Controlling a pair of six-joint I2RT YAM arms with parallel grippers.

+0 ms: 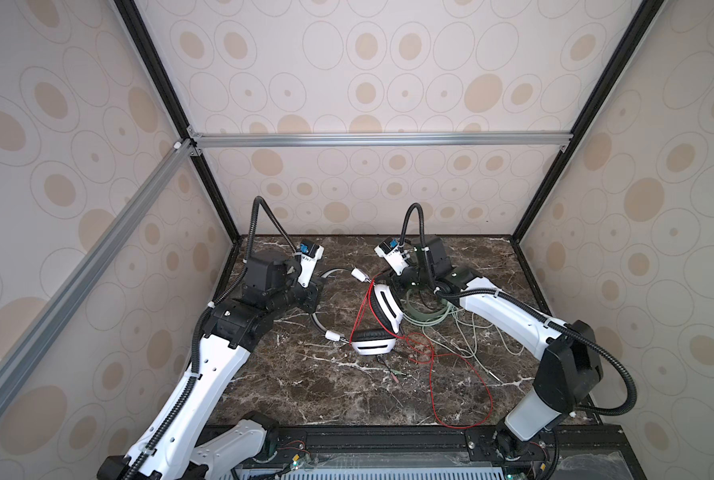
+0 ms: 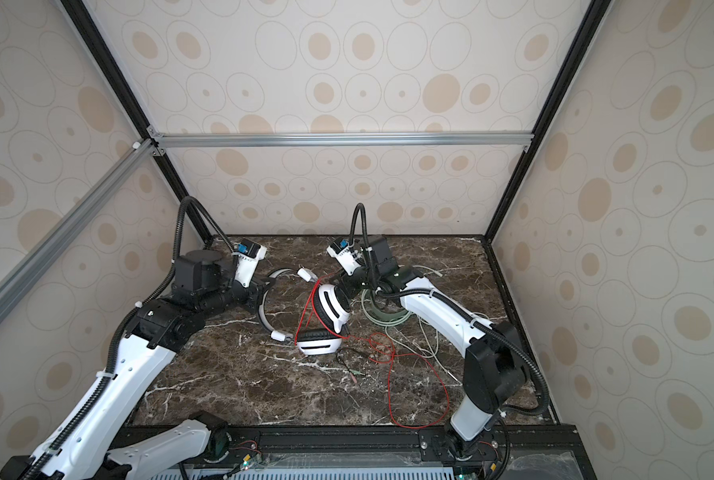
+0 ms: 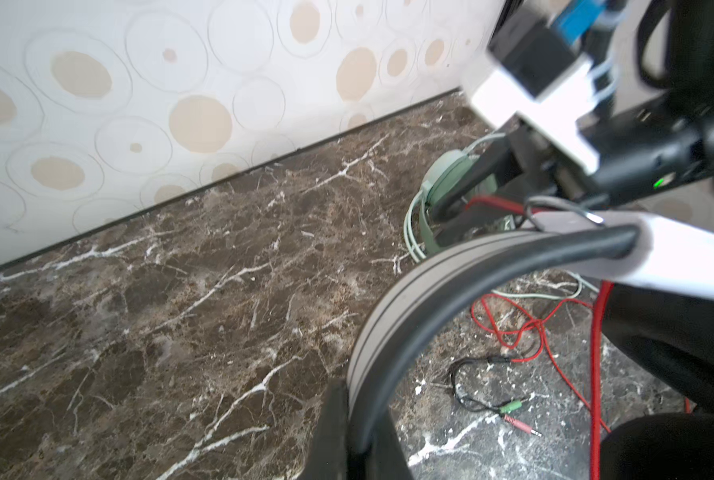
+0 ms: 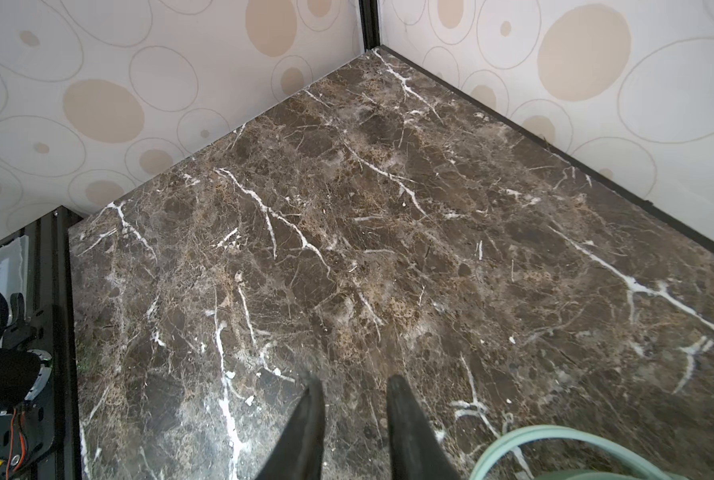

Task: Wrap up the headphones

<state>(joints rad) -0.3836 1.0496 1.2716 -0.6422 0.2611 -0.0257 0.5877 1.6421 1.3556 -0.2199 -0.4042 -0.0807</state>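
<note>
Sideways, white headphones, headband leftward, cups rightward

On the table the ringed-cup headset lies at the middle. Its headband curves left into the left gripper. The second headset lies just to its right, under the right arm's wrist. The ringed-cup headset's cable runs toward the front edge. The second headset's cable spreads to the right. The jack plugs lie in front of the cups.
</note>
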